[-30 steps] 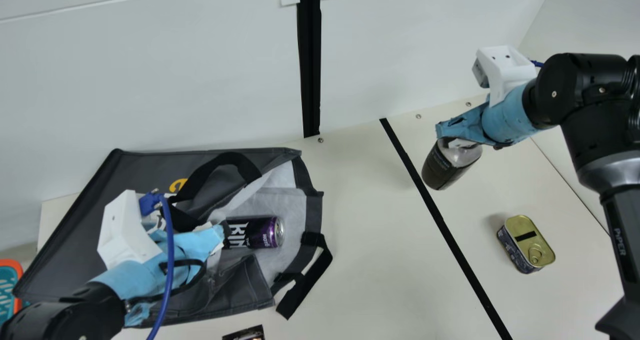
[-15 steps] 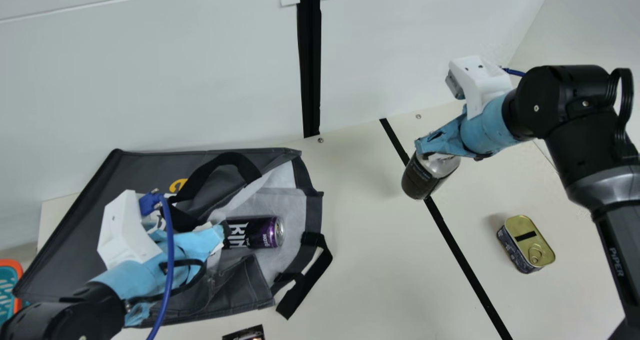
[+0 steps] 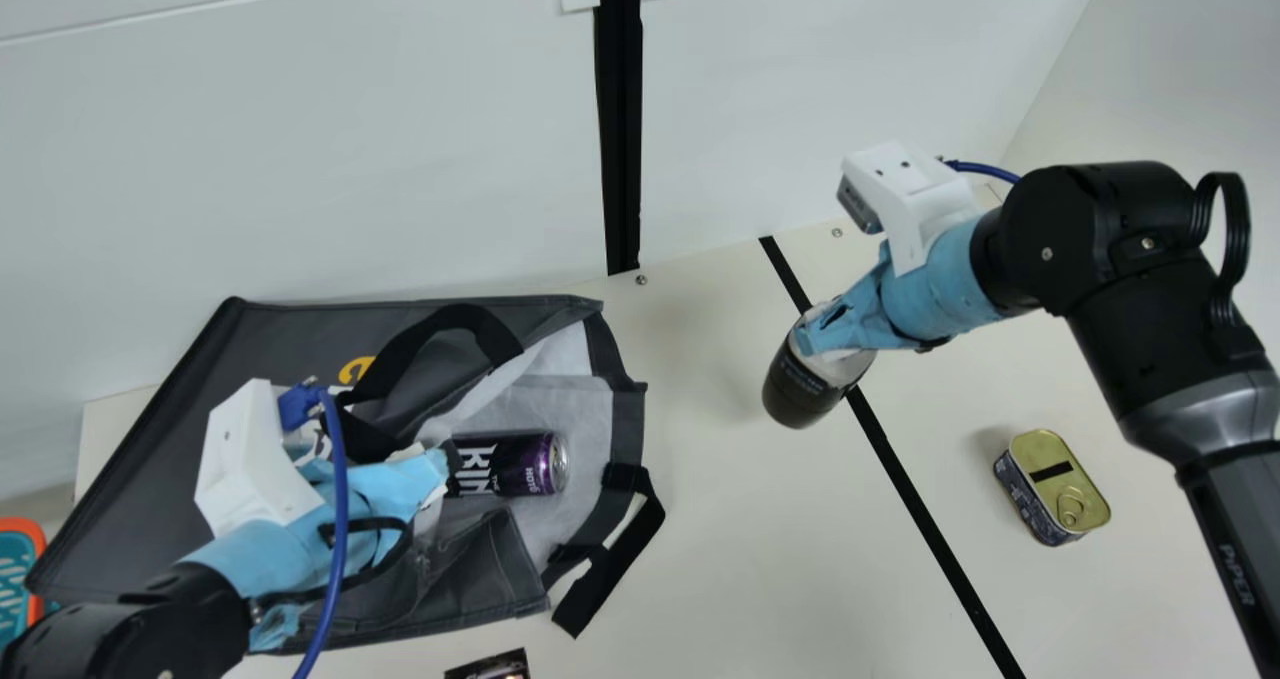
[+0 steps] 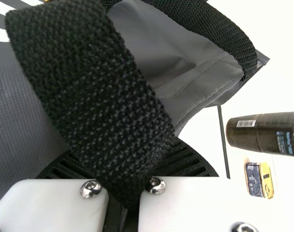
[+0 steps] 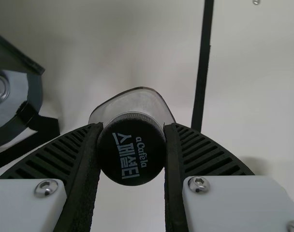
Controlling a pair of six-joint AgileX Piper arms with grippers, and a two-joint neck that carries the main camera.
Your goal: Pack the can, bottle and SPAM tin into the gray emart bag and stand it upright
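White wall point(image 3: 300, 159): twelve o'clock.
Cream table point(image 3: 720, 559): gray fabric bag point(image 3: 190, 439), eight o'clock; purple metal can point(image 3: 530, 464) inside; gold-lidded oblong tin point(image 3: 1050, 479), four o'clock.
Left gripper point(image 3: 446, 471): seemingly pinching black woven strap point(image 4: 84, 82).
Right gripper point(image 3: 815, 337): gripping dark plastic bottle point(image 3: 798, 394) aloft.

From where I stand, the neck camera sits farthest back, looking down at a slant over the bench point(image 3: 720, 549) toward the wall point(image 3: 300, 159). The left wrist's looks out from right behind the bag's point(image 3: 290, 349) strap point(image 4: 94, 96), across to the bottle point(image 3: 805, 384) and tin point(image 3: 1055, 484). The right wrist's peers steeply down, close above the bottle's cap point(image 5: 131, 150). All three share bag, bottle and black line point(image 3: 900, 469); main and left wrist views share the tin, main and right the can point(image 3: 515, 464).
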